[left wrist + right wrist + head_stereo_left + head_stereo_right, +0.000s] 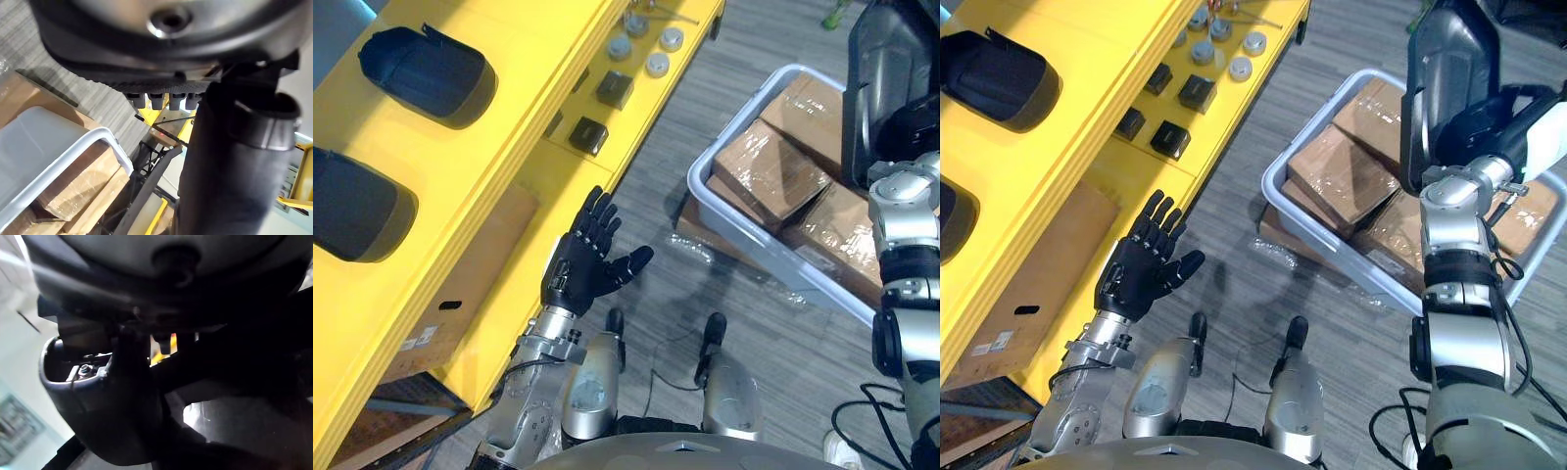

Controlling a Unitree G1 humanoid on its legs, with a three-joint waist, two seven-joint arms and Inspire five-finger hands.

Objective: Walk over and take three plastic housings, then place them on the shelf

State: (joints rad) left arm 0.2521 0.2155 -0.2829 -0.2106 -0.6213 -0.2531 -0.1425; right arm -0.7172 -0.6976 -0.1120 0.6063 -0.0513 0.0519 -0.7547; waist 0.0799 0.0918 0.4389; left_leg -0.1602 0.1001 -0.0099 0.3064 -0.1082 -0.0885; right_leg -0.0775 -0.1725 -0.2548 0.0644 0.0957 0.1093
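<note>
Yellow shelf (pixel 538 59) runs along the robot's left, in two levels: a top board and a lower ledge at its front edge. A brown carton (pixel 460 284) sits beneath the shelf.

Grey bin (pixel 705 196) on the floor to the right, packed with film-wrapped cardboard boxes (pixel 769 171).

Two dark plastic housings lie on the top board, set back from its front edge, well apart: one (pixel 426 69) farther along, one (pixel 352 206) nearer the robot, both hollow side turned sideways.

Third housing (pixel 1449 78) is off the shelf, held upright in the air above the bin by the right hand (pixel 1489 127), fingers curled onto its lower end.

Left hand (pixel 578 269) is raised just beside the ledge's front edge, fingers straight and spread, thumb out, holding nothing.

On the ledge: four small black blocks (pixel 589 133), then a cluster of grey round parts (pixel 657 65) near its far end.
</note>
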